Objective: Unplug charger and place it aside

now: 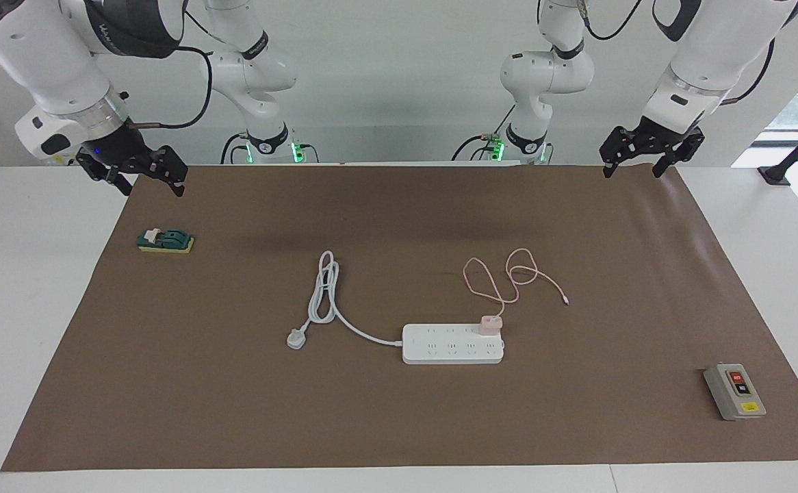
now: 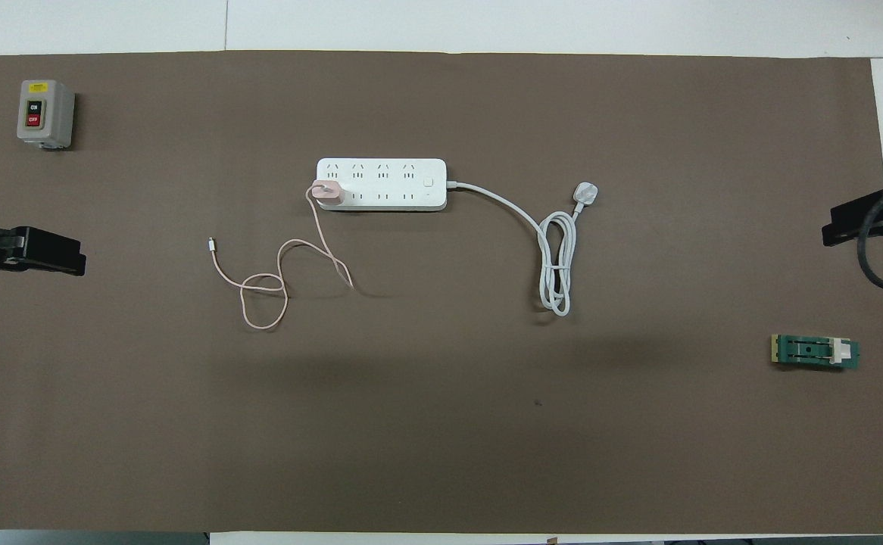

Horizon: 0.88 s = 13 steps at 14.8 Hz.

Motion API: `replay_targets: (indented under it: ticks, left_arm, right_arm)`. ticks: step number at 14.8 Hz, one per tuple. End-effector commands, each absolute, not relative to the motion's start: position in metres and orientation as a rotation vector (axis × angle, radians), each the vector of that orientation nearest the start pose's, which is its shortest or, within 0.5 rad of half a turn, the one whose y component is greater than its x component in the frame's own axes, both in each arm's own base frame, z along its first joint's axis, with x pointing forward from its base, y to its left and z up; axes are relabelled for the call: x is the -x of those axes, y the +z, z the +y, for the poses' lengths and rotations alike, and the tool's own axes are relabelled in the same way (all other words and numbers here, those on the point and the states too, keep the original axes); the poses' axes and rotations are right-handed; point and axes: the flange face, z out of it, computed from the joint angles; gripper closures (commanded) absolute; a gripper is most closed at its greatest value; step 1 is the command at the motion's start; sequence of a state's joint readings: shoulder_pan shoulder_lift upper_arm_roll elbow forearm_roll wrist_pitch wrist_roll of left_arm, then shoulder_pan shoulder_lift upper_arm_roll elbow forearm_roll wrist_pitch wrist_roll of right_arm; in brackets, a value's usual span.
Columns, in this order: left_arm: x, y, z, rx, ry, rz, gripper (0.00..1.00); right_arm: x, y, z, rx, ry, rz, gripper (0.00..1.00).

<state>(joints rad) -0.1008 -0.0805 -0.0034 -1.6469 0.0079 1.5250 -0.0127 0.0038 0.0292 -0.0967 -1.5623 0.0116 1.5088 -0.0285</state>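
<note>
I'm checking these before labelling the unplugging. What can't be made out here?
- Charger prongs: both views, hidden inside the power strip.
- Left gripper: mostly cut off in the overhead view.

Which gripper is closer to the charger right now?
Left. The left gripper hangs over the mat's edge at its own end, the end of the power strip holding the charger. The right gripper waits at the other end.
</note>
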Motion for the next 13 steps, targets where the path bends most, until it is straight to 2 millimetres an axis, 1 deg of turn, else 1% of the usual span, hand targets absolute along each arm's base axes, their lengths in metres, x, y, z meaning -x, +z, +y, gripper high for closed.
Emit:
replay_targets:
  ticks: [1, 3, 6, 7, 9, 11, 12, 13]
  left_arm:
    - [-0.516, 0.631, -0.056, 3.121, 0.049, 0.179, 0.0]
    - [-0.516, 0.63, -0.056, 3.121, 0.052, 0.179, 0.0]
    - [-0.517, 0.63, -0.056, 3.123, 0.032, 0.163, 0.0]
    - [-0.518, 0.631, -0.058, 3.126, 0.02, 0.142, 0.0]
    - [-0.519, 0.631, -0.058, 3.129, 0.005, 0.044, 0.0]
    - [-0.521, 0.63, -0.061, 3.132, -0.012, -0.04, 0.0]
    - [-0.522, 0.628, -0.062, 3.13, -0.01, -0.129, 0.0]
    - [-0.525, 0.626, -0.07, 3.127, -0.017, -0.201, 0.0]
  right_arm:
    - [-0.555, 0.61, -0.052, 3.127, 0.117, 0.134, 0.0]
    - [-0.554, 0.61, -0.053, 3.135, 0.118, 0.135, 0.0]
    - [-0.552, 0.612, -0.065, 3.135, 0.111, 0.161, 0.0]
    - [-0.553, 0.612, -0.064, 3.136, 0.111, 0.116, 0.0]
    - [-0.55, 0.613, -0.063, 3.136, 0.104, -0.038, 0.0]
    - [-0.551, 0.616, -0.065, 3.135, 0.084, -0.036, 0.0]
    - [-0.551, 0.615, -0.065, 3.135, 0.088, -0.036, 0.0]
    - [-0.551, 0.615, -0.065, 3.126, 0.077, -0.034, 0.0]
